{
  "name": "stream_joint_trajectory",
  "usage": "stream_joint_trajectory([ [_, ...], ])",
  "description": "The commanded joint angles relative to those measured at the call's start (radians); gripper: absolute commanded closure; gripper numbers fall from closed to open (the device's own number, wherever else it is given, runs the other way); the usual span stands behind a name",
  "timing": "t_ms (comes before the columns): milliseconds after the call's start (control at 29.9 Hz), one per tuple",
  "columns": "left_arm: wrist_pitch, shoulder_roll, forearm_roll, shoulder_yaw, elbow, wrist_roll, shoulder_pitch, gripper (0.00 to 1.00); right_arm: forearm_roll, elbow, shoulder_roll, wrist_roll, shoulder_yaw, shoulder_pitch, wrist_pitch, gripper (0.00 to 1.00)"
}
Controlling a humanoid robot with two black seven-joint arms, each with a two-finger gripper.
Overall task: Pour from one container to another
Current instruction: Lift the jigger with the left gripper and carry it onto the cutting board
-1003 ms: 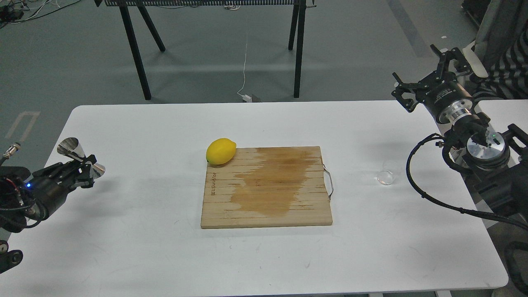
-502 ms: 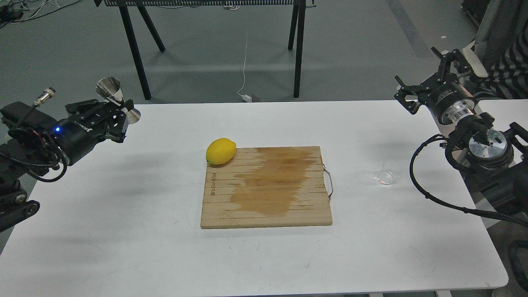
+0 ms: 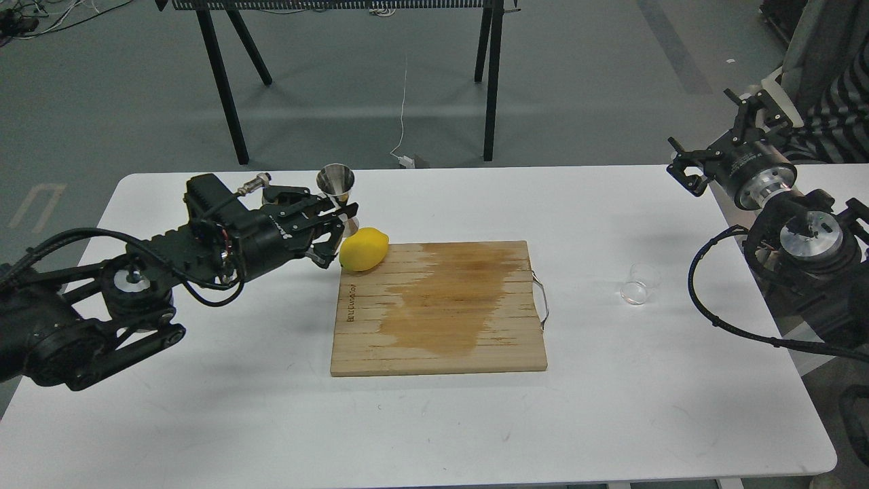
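My left gripper (image 3: 337, 227) is shut on the shiny steel jigger (image 3: 337, 189), gripping it at the narrow waist and holding it upright just left of and behind the lemon (image 3: 364, 249). The small clear glass cup (image 3: 639, 284) stands on the white table (image 3: 204, 407) to the right of the wooden cutting board (image 3: 438, 309), with nothing touching it. My right gripper (image 3: 716, 139) hangs open in the air beyond the table's right rear corner, well behind the cup.
The lemon rests on the cutting board's far left corner, well below my left fingers. A dark wet stain covers the board's middle. A metal handle (image 3: 542, 299) sticks out of the board's right side. A black-legged stand (image 3: 224, 81) is behind the table.
My left arm has swung from the table's left edge rightward and inward, carrying the jigger to beside the lemon. The right gripper has drifted slightly right and down. The cup has not moved.
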Motion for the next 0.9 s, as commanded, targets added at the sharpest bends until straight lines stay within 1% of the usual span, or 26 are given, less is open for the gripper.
stream_joint_trajectory([
  [0, -0.046, -0.142, 0.040, 0.006, 0.061, 0.006, -0.024, 1.00, 0.000, -0.014, -0.017, -0.001, 0.000, -0.007, 0.002, 0.01],
  [167, -0.121, -0.301, 0.106, 0.006, 0.155, 0.006, -0.037, 1.00, 0.000, -0.051, -0.018, -0.001, -0.002, -0.005, 0.002, 0.01],
  [267, -0.138, -0.384, 0.111, 0.011, 0.225, 0.003, -0.040, 1.00, 0.000, -0.077, -0.017, -0.001, -0.002, -0.002, 0.000, 0.01],
  [401, -0.143, -0.511, 0.111, 0.012, 0.392, -0.014, -0.051, 1.00, 0.000, -0.100, -0.009, -0.001, -0.004, -0.001, -0.002, 0.01],
  [468, -0.143, -0.564, 0.111, 0.012, 0.465, -0.037, -0.051, 1.00, 0.000, -0.118, -0.006, -0.001, -0.005, -0.001, -0.006, 0.01],
  [535, -0.143, -0.594, 0.111, 0.015, 0.494, -0.043, -0.051, 1.00, 0.000, -0.135, -0.004, -0.001, -0.007, -0.002, -0.006, 0.01],
  [702, -0.143, -0.595, 0.111, 0.078, 0.511, -0.043, -0.047, 1.00, 0.000, -0.152, -0.003, -0.001, -0.008, -0.004, -0.006, 0.01],
  [869, -0.141, -0.595, 0.111, 0.083, 0.528, -0.043, -0.040, 1.00, 0.000, -0.152, -0.004, -0.001, -0.008, -0.004, -0.006, 0.01],
])
